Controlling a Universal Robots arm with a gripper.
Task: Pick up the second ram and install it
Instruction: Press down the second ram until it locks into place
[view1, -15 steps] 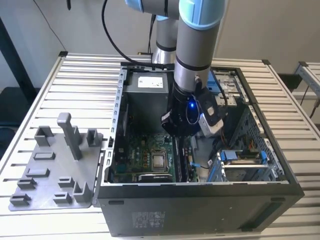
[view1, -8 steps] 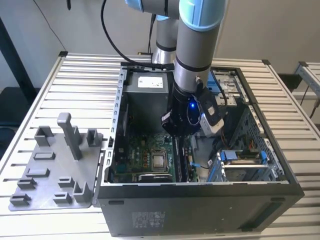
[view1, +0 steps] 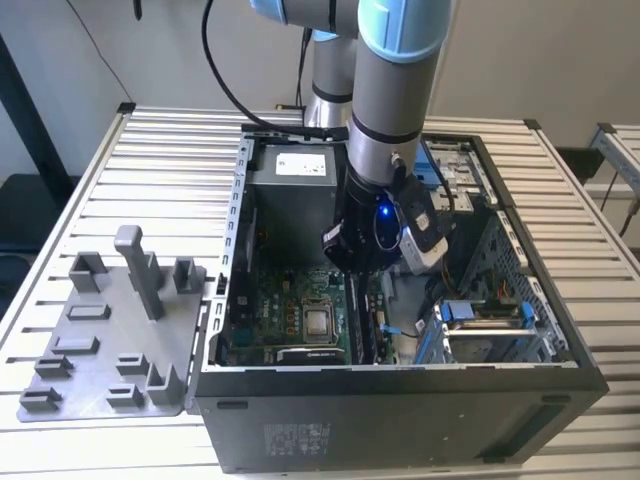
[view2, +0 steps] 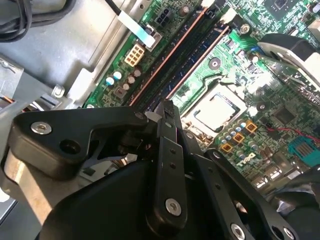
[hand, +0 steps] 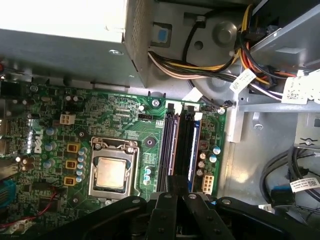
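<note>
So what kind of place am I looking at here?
Probably a lab or test bench for computer assembly: an open computer case lies on a slatted metal table, with a grey parts tray beside it and a robot arm reaching in.

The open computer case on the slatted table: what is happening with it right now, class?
A single robot arm reaches into the open black computer case, its black hand low over the green motherboard. The hand sits at the long dark memory slots beside the square silver processor. The thin dark memory card is hard to pick out from the slots. A grey plastic tray with upright blocks lies on the exterior view's left.
</note>
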